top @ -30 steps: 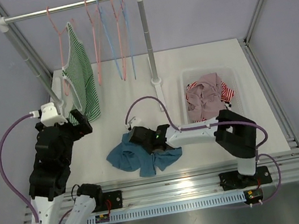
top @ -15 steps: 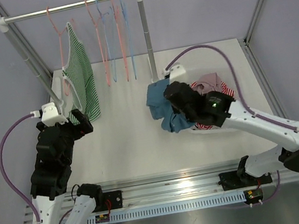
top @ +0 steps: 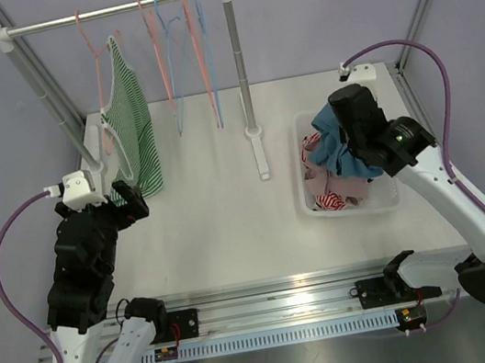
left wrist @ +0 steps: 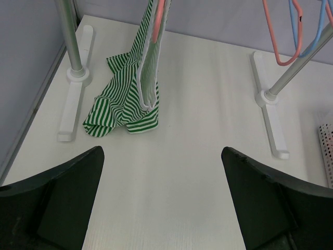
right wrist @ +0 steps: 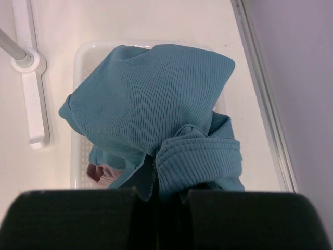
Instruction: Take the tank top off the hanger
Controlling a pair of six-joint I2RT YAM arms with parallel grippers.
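Top external: right claw holds teal top over bin.

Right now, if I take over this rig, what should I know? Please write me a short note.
Left gripper: open, empty, high over the table, facing the striped tank top.
Right gripper: shut on a blue garment, held above the bin, which holds other clothes.
Striped tank top: on the pink hanger on the rail, hem resting on the table.
Done: the blue garment is off any hanger.
Left: drop it in the bin, then take the striped tank top off its hanger.
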